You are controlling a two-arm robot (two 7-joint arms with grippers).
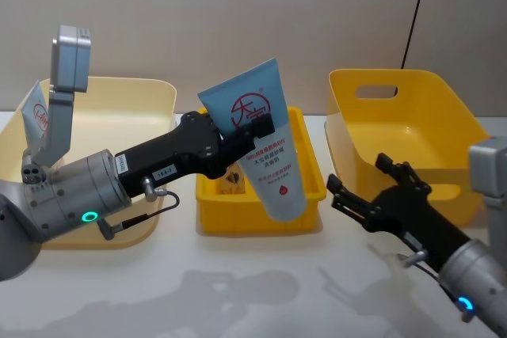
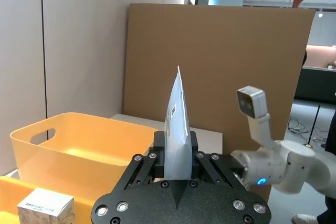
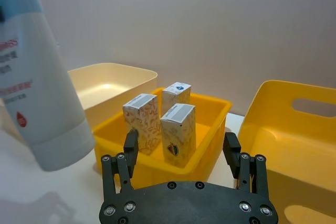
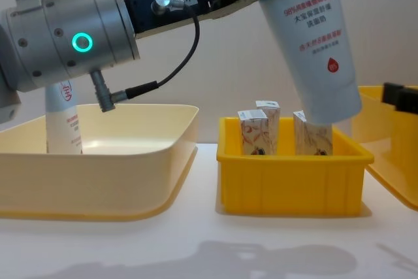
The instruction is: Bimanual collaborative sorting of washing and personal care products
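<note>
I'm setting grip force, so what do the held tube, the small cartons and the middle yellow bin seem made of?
Tube in the left gripper: likely soft plastic, smooth satin white-to-blue skin, flat crimped end. Cartons: apparently printed paperboard, matte, sharp folded edges. Bin: probably rigid moulded plastic, slight sheen, thickened rim. Right gripper hovers open beside the bin.

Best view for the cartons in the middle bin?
Right wrist view: all three cartons are visible, partly overlapped. Chest view shows their tops above the bin wall; head view, a glimpse under the tube; left wrist view, one.
</note>
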